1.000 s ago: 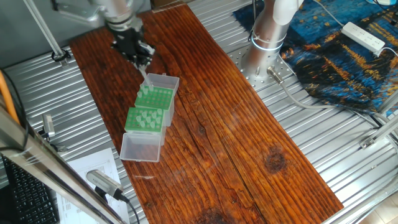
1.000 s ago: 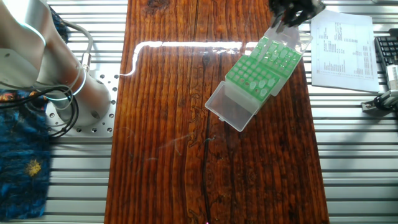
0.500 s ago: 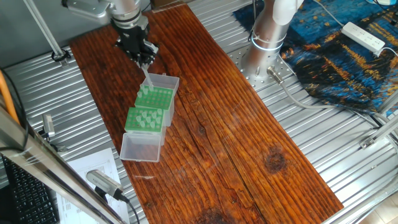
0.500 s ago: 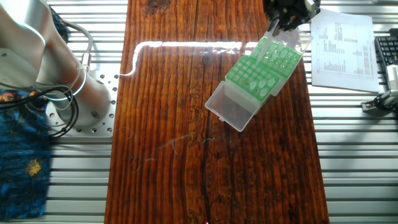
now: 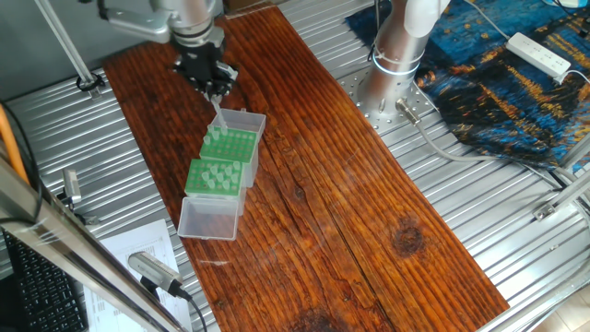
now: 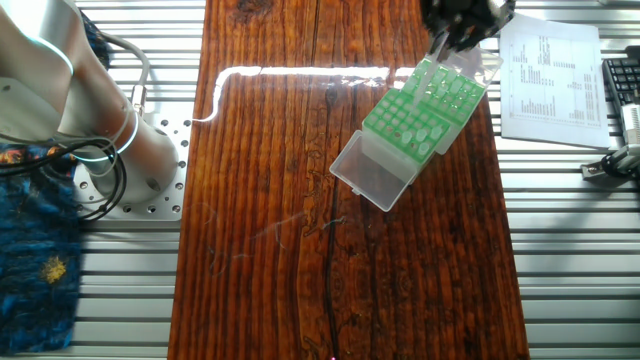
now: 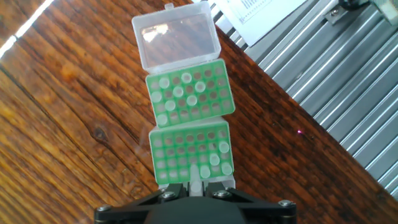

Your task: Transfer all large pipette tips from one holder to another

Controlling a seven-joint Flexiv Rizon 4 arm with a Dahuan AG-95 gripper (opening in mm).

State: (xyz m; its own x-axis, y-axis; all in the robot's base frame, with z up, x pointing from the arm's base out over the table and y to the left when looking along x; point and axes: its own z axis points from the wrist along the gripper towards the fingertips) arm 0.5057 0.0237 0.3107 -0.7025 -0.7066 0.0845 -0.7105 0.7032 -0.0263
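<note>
Pipette tips: pale cones [image 7: 179, 91] stand upright in two green racks set end to end on the wooden surface [image 5: 369, 212].
Far rack [image 7: 189, 92]: about eight tips, scattered over its holes, seen from the hand view; an open clear lid [image 7: 179, 35] lies flat beyond it.
Near rack [image 7: 190, 152]: a few tips [image 7: 216, 160] clustered at one corner, most holes bare.
Held tip: one cone [image 5: 219, 119] hangs point-down from the pincer [image 5: 213, 92], over the near rack's end; in the other fixed view [image 6: 426, 72] it slants above the rack's corner. Whether its point touches the rack I cannot tell.
Pincer: clenched on the held tip's upper end; in the hand view [image 7: 196, 187] the tip shows between the black fingers at the frame's lower edge.
Beside the surface: a printed sheet [image 6: 548, 70] lies on the ribbed metal table [image 6: 570, 250].
</note>
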